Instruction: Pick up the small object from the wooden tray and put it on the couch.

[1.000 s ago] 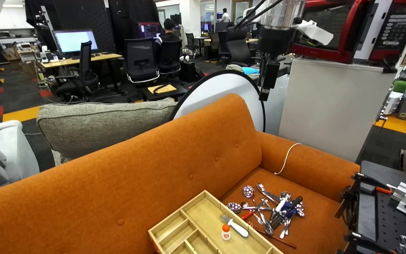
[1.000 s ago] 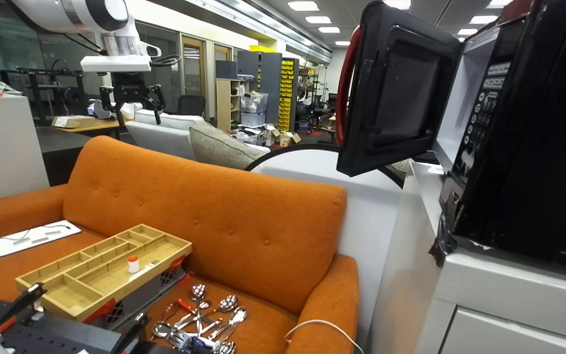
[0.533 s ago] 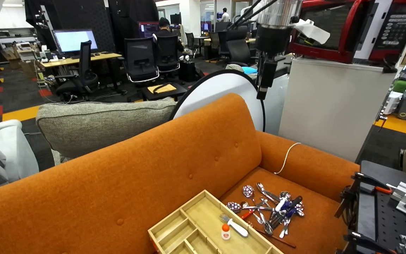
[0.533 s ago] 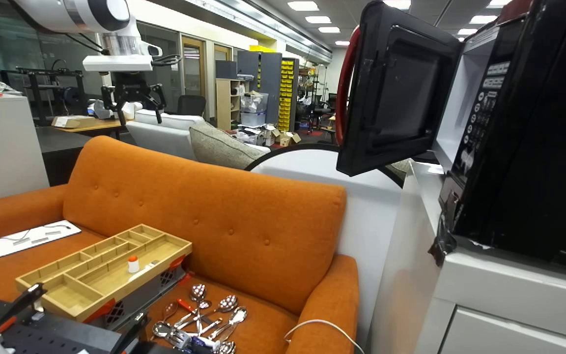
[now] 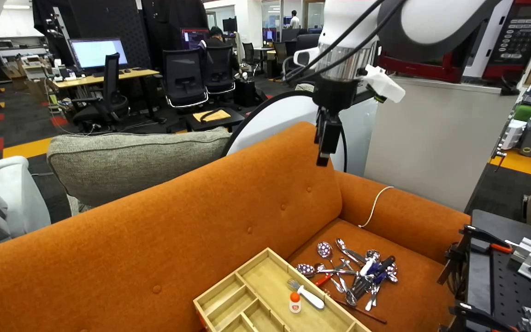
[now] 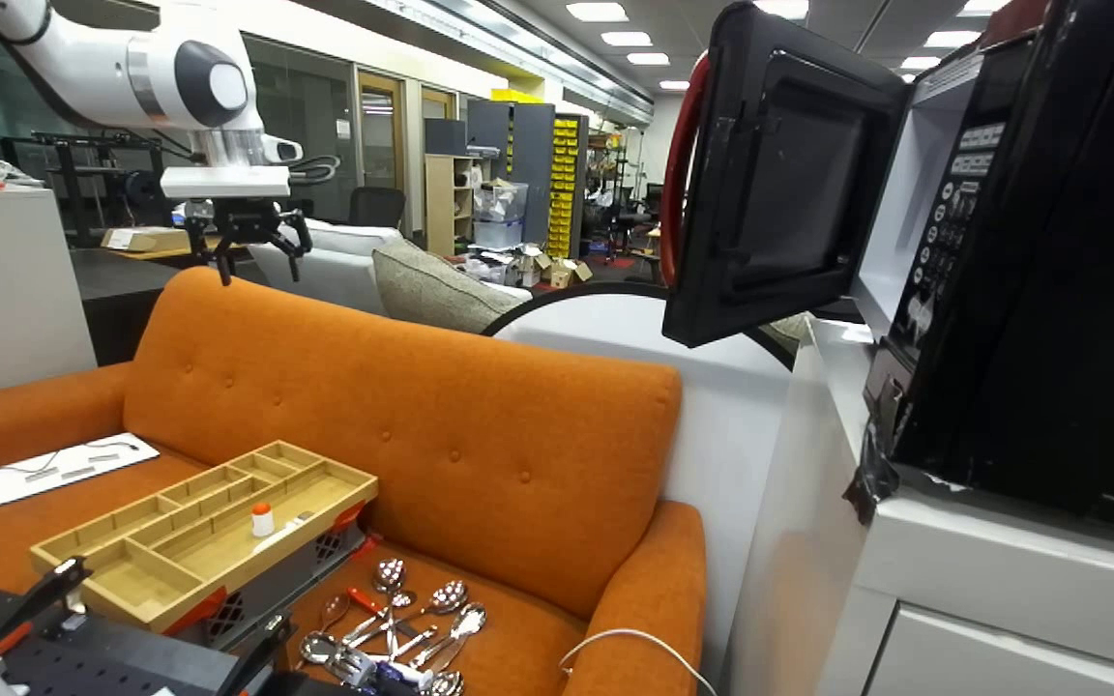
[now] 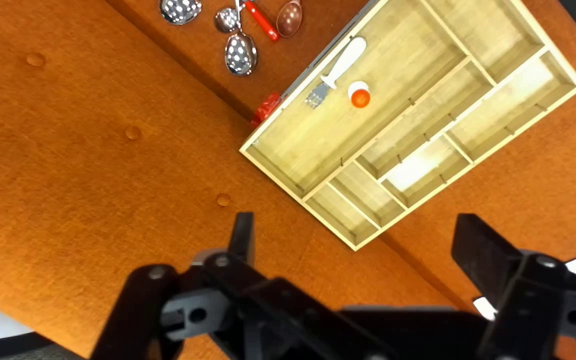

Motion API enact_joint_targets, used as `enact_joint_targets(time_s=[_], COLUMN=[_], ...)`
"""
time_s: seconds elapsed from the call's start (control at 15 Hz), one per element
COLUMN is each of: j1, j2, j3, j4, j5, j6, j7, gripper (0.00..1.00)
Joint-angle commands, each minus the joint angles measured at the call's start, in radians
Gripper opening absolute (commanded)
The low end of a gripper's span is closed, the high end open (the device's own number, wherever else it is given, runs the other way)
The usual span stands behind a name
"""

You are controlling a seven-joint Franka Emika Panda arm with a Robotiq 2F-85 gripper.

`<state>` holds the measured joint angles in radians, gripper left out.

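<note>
Where the wooden tray (image 5: 231,275) lies, off the couch-side edge of the table (image 5: 480,281), an orange-capped bottle (image 5: 295,304) stands upright in the largest compartment (image 5: 268,274), fork (image 5: 311,299) just beside. Gripper (image 5: 321,157) aloft, jaws wide apart, nothing held. Cutlery (image 5: 368,269) on couch (image 5: 422,295), off same edge.

Note the metal utensils (image 5: 368,268), which lie in a loose, overlapping pile with a red handle (image 7: 261,21) among them. In an exterior view, you find the microwave (image 6: 1031,290) on a white cabinet (image 6: 982,561), its door (image 6: 789,184) standing open. A round, black-rimmed panel (image 5: 277,120) stands beside a grey cushion (image 5: 141,166). Farther back, you see a lit monitor (image 5: 99,54) on a wood-topped bench (image 5: 138,74) and black office chairs (image 5: 183,76); a person (image 5: 216,37) sits in one of them.
</note>
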<state>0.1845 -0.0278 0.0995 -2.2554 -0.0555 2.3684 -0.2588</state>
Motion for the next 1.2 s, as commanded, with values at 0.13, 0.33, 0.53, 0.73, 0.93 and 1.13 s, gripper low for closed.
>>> enact_joint_targets(time_s=[0.13, 0.33, 0.53, 0.73, 0.93, 1.13], j1=[-0.001, 0.005, -0.002, -0.002, -0.002, -0.001], j2=[0.201, 0.302, 0.312, 0.307, 0.305, 0.307], j3=[0.053, 0.071, 0.080, 0.080, 0.081, 0.079], j4=[0.104, 0.168, 0.151, 0.151, 0.150, 0.152], j5=[-0.027, -0.073, -0.073, -0.073, -0.072, -0.077], j6=[0.030, 0.017, 0.035, 0.035, 0.035, 0.033], j7=[-0.084, -0.084, -0.058, -0.058, -0.058, -0.052], gripper=[1.00, 1.00, 1.00, 1.00, 1.00, 1.00])
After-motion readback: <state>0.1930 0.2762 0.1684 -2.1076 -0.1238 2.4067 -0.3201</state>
